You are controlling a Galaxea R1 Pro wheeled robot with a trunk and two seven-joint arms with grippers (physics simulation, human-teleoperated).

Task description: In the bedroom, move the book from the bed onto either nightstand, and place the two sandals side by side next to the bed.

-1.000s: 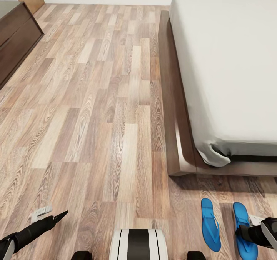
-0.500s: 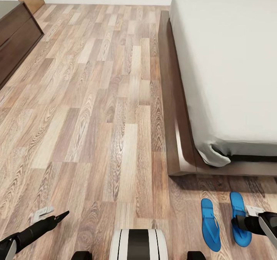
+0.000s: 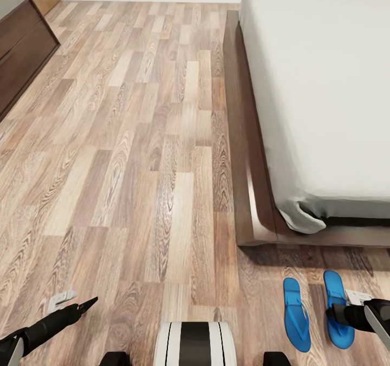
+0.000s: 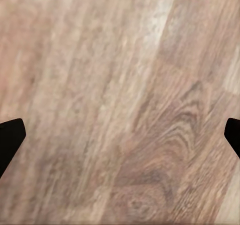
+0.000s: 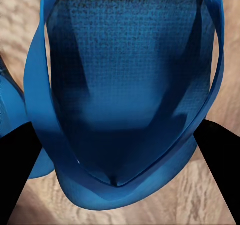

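Bed [image 3: 325, 84] cropped; right sandal [image 3: 337, 312] half-covered.

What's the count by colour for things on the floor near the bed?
Blue sandals: 2, one, the other
Dark brown bed frame: 1
Dark dresser: 1
Total: 4

Wood-plank floor [image 3: 135, 165] is carrying two blue sandals [image 3: 297, 314] [image 3: 335, 306], lying side by side near the bed's [image 3: 325, 95] foot corner; the bed is also resting on it.

left arm [image 3: 49, 322] low, fingers [image 4: 10, 140] spread | right arm [image 3: 360, 317] low, fingers [image 5: 17, 170] spread
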